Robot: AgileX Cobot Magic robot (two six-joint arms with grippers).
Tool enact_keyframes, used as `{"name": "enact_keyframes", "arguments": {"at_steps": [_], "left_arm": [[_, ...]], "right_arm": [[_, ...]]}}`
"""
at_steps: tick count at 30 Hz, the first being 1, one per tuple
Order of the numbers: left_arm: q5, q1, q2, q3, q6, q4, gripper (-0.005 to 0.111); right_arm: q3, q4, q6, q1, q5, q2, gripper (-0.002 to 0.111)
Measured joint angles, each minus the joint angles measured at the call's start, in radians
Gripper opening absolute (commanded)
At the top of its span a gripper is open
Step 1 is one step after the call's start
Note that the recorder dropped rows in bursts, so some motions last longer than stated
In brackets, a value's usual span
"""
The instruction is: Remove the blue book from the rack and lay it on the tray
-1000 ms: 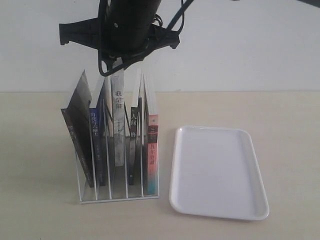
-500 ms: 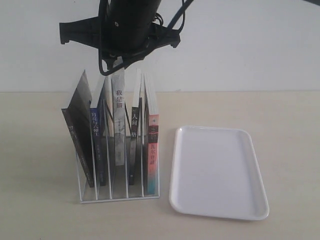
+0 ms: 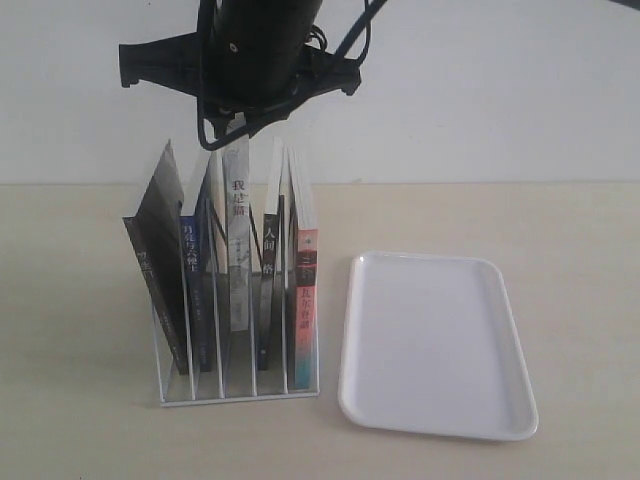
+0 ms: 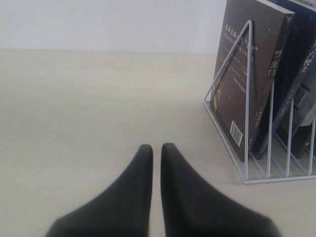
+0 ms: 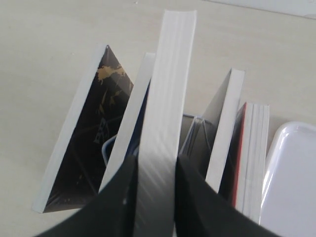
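Observation:
The white wire rack point(image 3: 240, 392) holds several upright books. The blue book point(image 3: 193, 265), with its dark blue spine, stands second from the left, between the leaning black book point(image 3: 160, 270) and a thick grey-spined book point(image 3: 238, 240). My right gripper point(image 5: 156, 159) comes down from above and is shut on the top of the grey-spined book point(image 5: 165, 98), which sits higher than its neighbours. The blue book point(image 5: 129, 128) is just beside one finger, not gripped. My left gripper point(image 4: 157, 148) is shut and empty above the table beside the rack point(image 4: 248, 98). The white tray point(image 3: 430, 340) lies right of the rack.
A dark-spined book point(image 3: 267, 290) and a pink-and-teal-spined book point(image 3: 305, 290) fill the rack's right slots, close to the tray's edge point(image 5: 291, 177). The right arm's black body point(image 3: 250, 50) hangs over the rack. A white wall stands behind the beige table.
The grey-spined book has stayed still in the right gripper's hold. The other books, rack and tray have not moved.

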Motion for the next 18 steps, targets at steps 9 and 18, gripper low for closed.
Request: {"name": "enact_keyframes", "arguments": {"at_steps": [9,18], "left_arm": [[0.000,0.000,0.000,0.000,0.000,0.000,0.006],[0.000,0.000,0.000,0.000,0.000,0.000,0.006]], "right_arm": [[0.000,0.000,0.012,0.000,0.000,0.000,0.000],[0.000,-0.001,0.013,0.000,0.000,0.000,0.000]]}}
